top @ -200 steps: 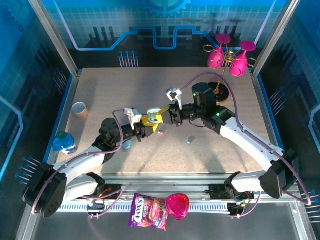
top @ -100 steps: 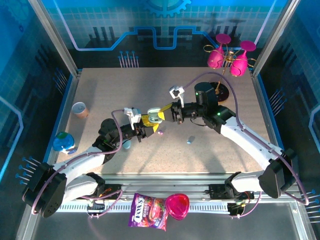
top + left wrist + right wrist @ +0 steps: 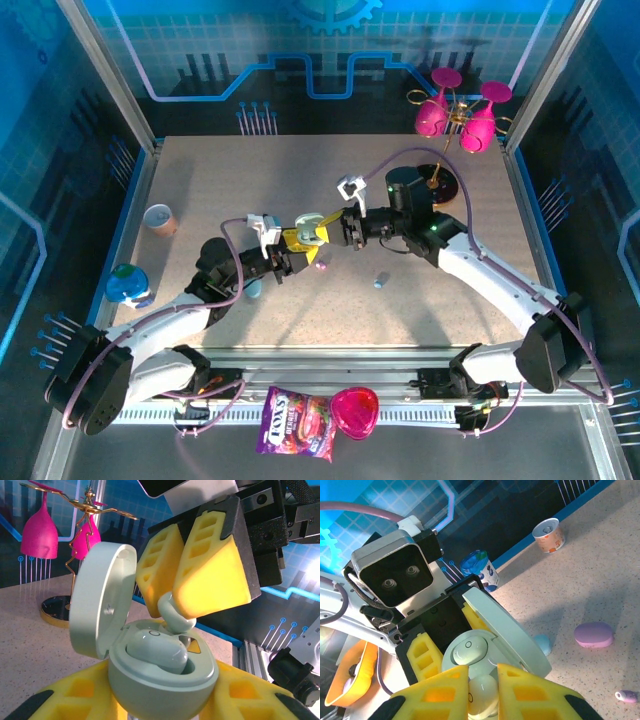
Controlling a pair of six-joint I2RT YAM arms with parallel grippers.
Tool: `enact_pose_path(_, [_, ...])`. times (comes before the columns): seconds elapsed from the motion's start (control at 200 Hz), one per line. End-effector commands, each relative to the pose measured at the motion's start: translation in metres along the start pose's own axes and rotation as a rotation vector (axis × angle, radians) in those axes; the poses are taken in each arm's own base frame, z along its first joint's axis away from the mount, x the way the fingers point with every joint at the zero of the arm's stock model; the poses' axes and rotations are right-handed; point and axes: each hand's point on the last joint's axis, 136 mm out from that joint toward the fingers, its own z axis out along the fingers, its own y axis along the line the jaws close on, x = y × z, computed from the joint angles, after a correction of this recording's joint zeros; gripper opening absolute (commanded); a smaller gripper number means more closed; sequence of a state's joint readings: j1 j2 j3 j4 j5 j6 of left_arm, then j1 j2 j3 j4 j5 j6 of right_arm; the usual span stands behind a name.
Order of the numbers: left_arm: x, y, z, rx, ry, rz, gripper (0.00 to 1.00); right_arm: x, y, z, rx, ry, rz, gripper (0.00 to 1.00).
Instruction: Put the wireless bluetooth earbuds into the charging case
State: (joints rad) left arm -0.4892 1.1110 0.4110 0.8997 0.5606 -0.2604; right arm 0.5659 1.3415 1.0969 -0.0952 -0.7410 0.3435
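At 6 o'clock, off the table's near edge, a sweet bag and a pink heart lie on the rail. The table is bare along that edge. A blue tub sits at 8 o'clock and a cup at 9, both by the left rim.

At the centre the two grippers meet tip to tip above the surface. A purple case and a purple earbud lie loose on the table near them.

The left gripper clamps the pale mint case by its body. The lid stands open and upright. One mint earbud is seated inside.

The right gripper pinches a second mint bud between yellow pads. Its lower end is at the free socket just behind the seated bud; whether it touches cannot be told.

Beyond them the far half lies open up to the back rim. A stand of pink glasses is at 1 o'clock.
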Motion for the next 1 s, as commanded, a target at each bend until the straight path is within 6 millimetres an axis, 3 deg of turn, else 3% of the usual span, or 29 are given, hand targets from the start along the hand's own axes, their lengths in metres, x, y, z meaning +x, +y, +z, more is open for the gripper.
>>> enact_pose_path(0.0, [-0.029, -0.015, 0.004, 0.056, -0.073, 0.054, 0.23, 0.005, -0.008, 0.000, 0.009, 0.010, 0.005, 0.17])
enact_pose_path(0.33, [-0.027, -0.015, 0.005, 0.060, -0.068, 0.056, 0.23, 0.005, -0.016, -0.001, 0.071, 0.016, 0.034, 0.26])
enact_pose_path(0.585, [-0.024, -0.014, 0.006, 0.058, -0.061, 0.061, 0.23, -0.002, -0.011, -0.005, 0.085, 0.006, 0.037, 0.30])
enact_pose_path(0.996, [-0.023, -0.015, 0.005, 0.056, -0.061, 0.076, 0.23, -0.007, -0.006, -0.014, 0.112, -0.014, 0.016, 0.50])
